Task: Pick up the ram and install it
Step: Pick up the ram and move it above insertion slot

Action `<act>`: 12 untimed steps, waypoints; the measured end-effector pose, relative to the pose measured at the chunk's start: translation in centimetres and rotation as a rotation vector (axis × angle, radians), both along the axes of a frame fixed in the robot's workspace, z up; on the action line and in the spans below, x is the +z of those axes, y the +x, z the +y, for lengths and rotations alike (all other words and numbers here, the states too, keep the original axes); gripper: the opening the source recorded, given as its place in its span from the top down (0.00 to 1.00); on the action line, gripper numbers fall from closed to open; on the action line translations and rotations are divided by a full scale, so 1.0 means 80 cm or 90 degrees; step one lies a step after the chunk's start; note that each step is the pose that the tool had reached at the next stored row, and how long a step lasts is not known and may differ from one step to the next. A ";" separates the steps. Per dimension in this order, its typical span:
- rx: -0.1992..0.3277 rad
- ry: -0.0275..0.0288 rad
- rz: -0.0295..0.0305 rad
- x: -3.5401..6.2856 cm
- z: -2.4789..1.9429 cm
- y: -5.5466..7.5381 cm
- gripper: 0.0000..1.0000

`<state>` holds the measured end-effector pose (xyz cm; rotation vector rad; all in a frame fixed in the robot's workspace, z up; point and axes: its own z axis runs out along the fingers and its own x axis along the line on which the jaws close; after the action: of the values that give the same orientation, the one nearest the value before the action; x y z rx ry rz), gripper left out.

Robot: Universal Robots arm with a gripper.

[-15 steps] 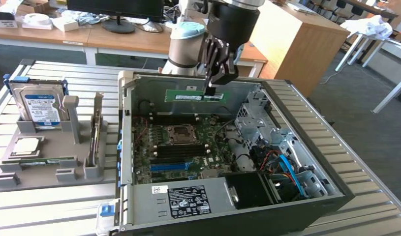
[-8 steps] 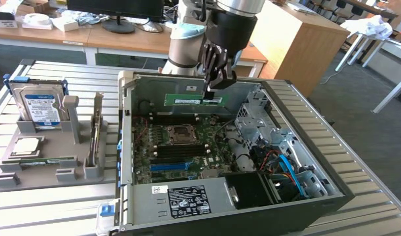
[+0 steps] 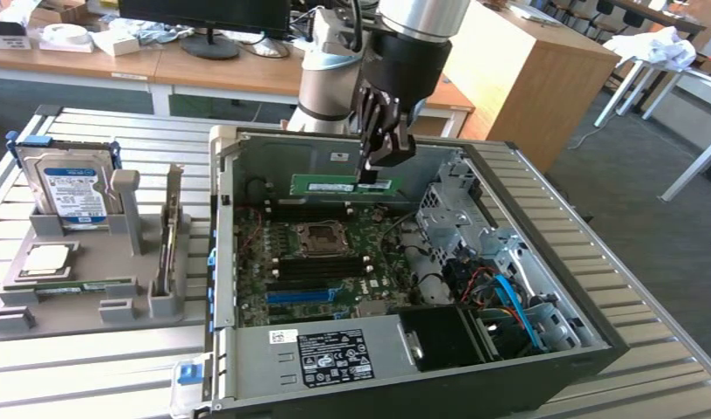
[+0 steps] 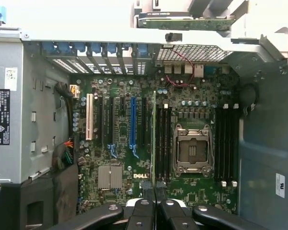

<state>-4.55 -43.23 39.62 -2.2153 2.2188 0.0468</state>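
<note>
hand [image 3: 375, 179] clenched on the ram [image 3: 338, 186] over the open case [image 3: 225, 262]
it hangs above the motherboard slots [image 4: 163, 139]; any tilt could miss a slot and jam

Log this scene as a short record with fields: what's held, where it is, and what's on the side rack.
held: long thin green ram stick, clamped between the black fingers
location: above the green motherboard inside the open grey computer case
installed: not yet seated
side rack: grey holder with blue-labelled hard drive, on the exterior view's left
</note>
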 end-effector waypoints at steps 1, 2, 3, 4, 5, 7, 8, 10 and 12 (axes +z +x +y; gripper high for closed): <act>0.000 0.0000 0.0000 -0.002 0.0000 0.000 0.89; 0.000 0.0000 0.0000 -0.003 0.0000 0.000 0.89; 0.000 0.0001 0.0000 -0.011 0.0000 0.000 0.89; 0.000 0.0001 0.0000 -0.016 0.0000 0.000 0.89; 0.000 0.0000 0.0000 -0.020 0.0000 0.000 0.89; 0.000 0.0000 0.0000 -0.024 0.0000 0.000 0.89; 0.000 0.0000 0.0000 -0.026 0.0000 0.000 0.89; 0.000 0.0001 0.0000 -0.029 0.0000 0.000 0.89; 0.000 0.0000 0.0000 -0.032 0.0000 0.000 0.89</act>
<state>-4.55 -43.23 37.05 -2.2154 2.2187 0.0468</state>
